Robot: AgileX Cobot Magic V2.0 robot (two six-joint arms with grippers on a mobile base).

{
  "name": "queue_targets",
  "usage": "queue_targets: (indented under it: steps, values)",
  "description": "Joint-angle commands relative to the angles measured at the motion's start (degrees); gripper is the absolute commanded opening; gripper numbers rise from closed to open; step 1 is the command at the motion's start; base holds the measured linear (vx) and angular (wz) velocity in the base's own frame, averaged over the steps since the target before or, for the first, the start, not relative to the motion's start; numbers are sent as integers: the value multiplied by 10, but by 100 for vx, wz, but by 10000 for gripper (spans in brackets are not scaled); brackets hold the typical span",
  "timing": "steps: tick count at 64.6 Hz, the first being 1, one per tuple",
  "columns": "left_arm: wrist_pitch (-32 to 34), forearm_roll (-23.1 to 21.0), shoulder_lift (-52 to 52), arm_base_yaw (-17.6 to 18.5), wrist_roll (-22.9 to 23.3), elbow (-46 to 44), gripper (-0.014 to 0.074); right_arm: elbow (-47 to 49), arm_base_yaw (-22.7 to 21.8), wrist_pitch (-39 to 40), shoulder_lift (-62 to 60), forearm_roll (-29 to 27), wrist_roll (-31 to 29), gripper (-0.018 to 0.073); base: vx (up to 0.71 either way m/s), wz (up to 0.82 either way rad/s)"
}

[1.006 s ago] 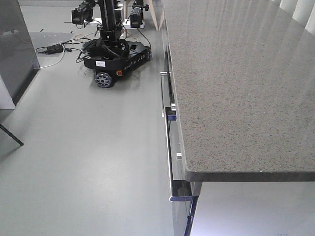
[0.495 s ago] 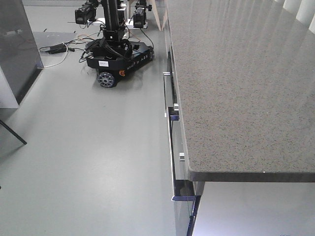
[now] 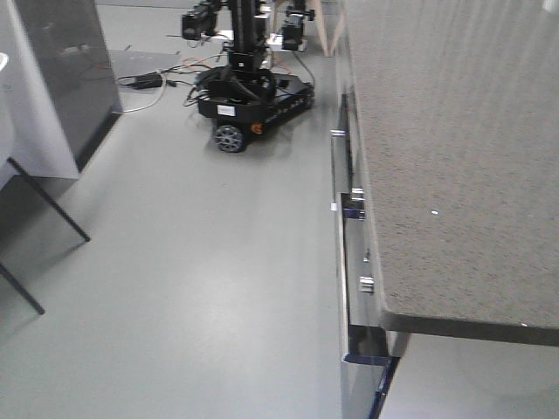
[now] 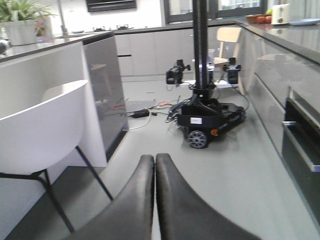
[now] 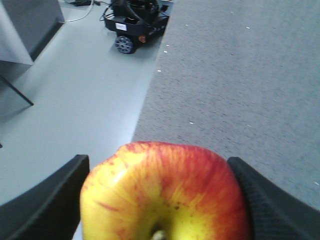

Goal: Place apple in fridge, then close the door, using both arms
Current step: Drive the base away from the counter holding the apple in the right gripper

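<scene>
One apple sat pinched in the right gripper jaws over the countertop, shown only by the right wrist view, left gripper jaws pressed together, one white chair at 9 o'clock in the left wrist view, one wheeled robot beyond toward 12 o'clock in all three.

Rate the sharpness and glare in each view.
Front view: slight motion blur, pale streaks of glare on the countertop. Left wrist view: soft throughout, the shut left pincer dark. Right wrist view: the apple fills the foreground, slightly soft.

Red-streaked yellow apple; speckled grey countertop; blurred chair apparently white.
</scene>
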State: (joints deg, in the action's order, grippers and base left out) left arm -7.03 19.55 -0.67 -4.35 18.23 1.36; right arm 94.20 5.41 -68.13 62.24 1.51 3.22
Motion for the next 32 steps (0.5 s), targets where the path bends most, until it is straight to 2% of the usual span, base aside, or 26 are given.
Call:
queue_targets:
  steps: [1,32]
  values:
    - [39,0,-9,-2,2,17,-6,17,0,41,-7,3,0,78,0,34]
    - [39,0,-9,-2,2,17,-6,17,0,41,-7,3,0,78,1,39]
